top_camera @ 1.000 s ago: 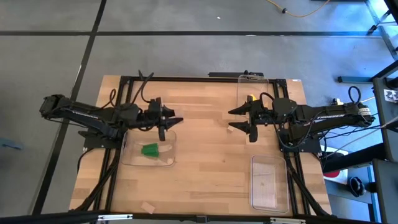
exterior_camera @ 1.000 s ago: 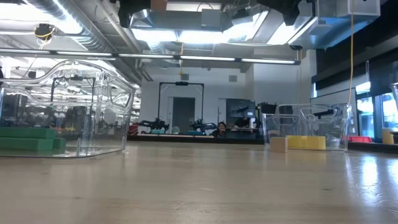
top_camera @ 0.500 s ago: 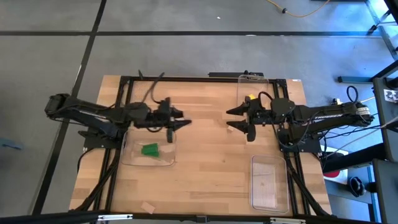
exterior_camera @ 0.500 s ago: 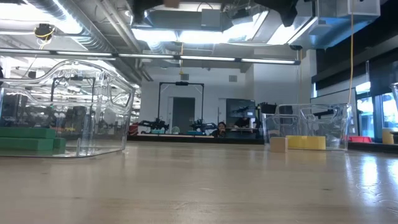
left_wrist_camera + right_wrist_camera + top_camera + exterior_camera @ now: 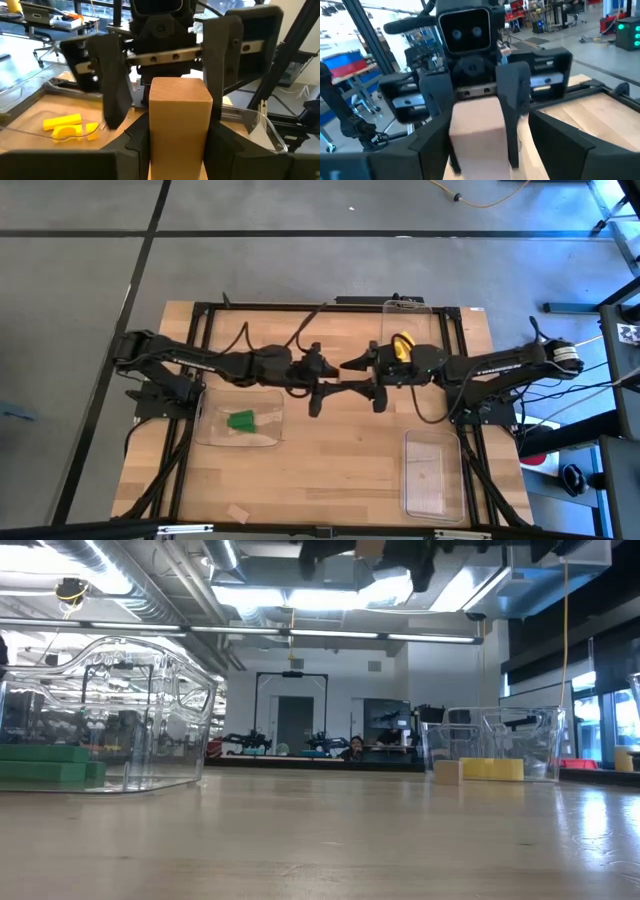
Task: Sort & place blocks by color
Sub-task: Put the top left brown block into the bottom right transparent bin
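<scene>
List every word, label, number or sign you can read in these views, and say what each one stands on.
None can be read in any view.
The tan block held in the left tool is bare wood, with no print.
The clear trays and the green blocks show no label.
Anything in the room behind is too small to read.

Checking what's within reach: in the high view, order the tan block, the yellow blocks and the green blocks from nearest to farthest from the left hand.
1. Tan block, held in the left hand at mid-table.
2. Yellow blocks, far-right tray.
3. Green blocks, left tray.
</scene>
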